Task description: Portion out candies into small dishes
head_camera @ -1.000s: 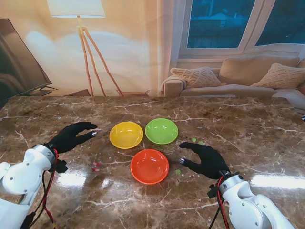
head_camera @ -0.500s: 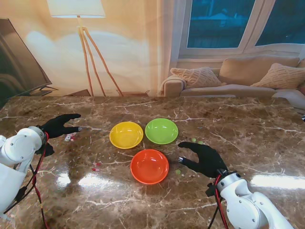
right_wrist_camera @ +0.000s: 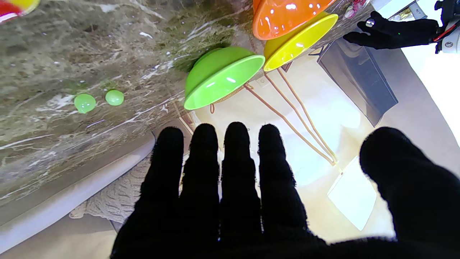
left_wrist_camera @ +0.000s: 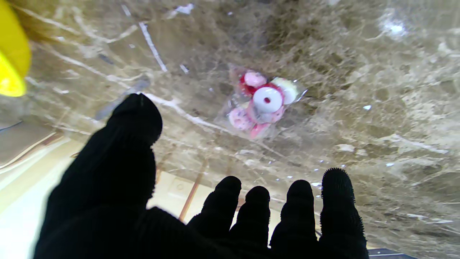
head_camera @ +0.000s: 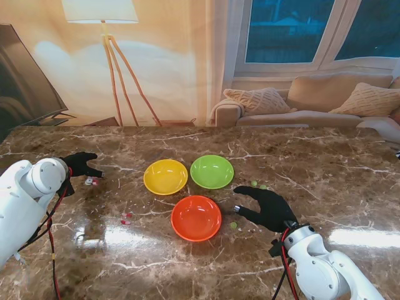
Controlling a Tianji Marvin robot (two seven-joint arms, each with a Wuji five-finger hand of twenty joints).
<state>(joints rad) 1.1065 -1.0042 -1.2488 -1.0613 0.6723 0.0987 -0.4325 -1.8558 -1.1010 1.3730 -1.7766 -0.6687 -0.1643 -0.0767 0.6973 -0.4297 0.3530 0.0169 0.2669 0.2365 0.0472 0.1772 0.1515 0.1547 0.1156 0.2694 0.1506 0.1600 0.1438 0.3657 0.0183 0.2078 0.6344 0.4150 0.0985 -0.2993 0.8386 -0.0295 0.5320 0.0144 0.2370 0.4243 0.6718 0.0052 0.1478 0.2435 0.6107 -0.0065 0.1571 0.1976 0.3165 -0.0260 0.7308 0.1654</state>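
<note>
Left wrist view — candies [left_wrist_camera: 264, 102] beyond left hand [left_wrist_camera: 201, 216], untouched.

Living room: sofa [head_camera: 325, 100], floor lamp [head_camera: 103, 37].

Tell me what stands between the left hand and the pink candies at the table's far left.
Nothing visible. The left hand hovers open over bare marble, and the pink candies lie just past its fingertips, unobstructed.

No readable text — no labels, no numbers
</note>
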